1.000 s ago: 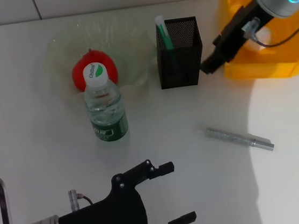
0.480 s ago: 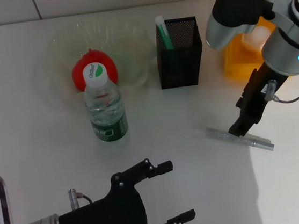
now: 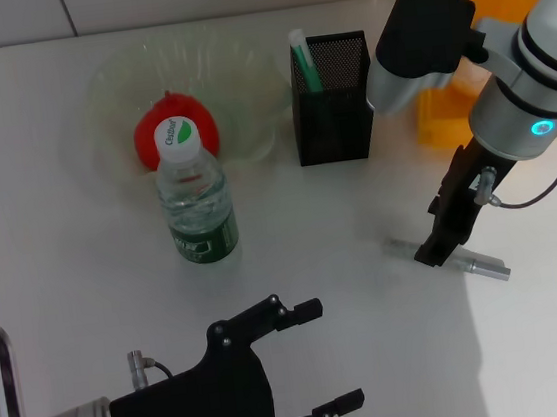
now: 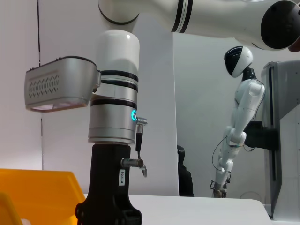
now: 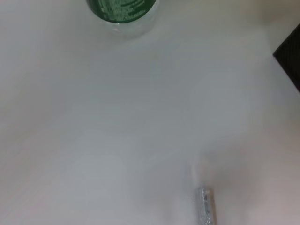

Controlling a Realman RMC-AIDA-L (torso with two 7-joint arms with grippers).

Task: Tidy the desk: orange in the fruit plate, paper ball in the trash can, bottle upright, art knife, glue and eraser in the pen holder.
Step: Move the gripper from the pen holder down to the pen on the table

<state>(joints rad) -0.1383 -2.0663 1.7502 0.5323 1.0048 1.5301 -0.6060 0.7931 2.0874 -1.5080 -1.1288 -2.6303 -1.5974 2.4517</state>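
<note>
Head view: the pen holder (image 3: 333, 99) stands upright on the desk (image 3: 87, 291), with a green-and-white stick (image 3: 304, 61) upright inside it. To the robot's left of the pen holder sits the clear fruit plate (image 3: 235, 93) holding a red-orange fruit (image 3: 175, 132); the bottle (image 3: 195, 200) stands upright just in front of that plate, cap on. In front of the pen holder and to its right, the silver art knife (image 3: 446, 258) lies flat on the desk. The right gripper (image 3: 436, 248) points down onto the knife's middle; cannot tell whether its fingers are spread or clamped. An orange bin (image 3: 497, 2) sits to the right of the pen holder, mostly behind the right arm. The left gripper (image 3: 321, 360) hovers well in front of the pen holder, fingers spread apart, holding nothing.

Left wrist view: the right arm's (image 4: 114, 117) white and silver column, orange bin (image 4: 40, 194) corner beside it.

Right wrist view: one end of the art knife (image 5: 206, 205) on the desk; bottle (image 5: 123, 11) base well apart from it.
</note>
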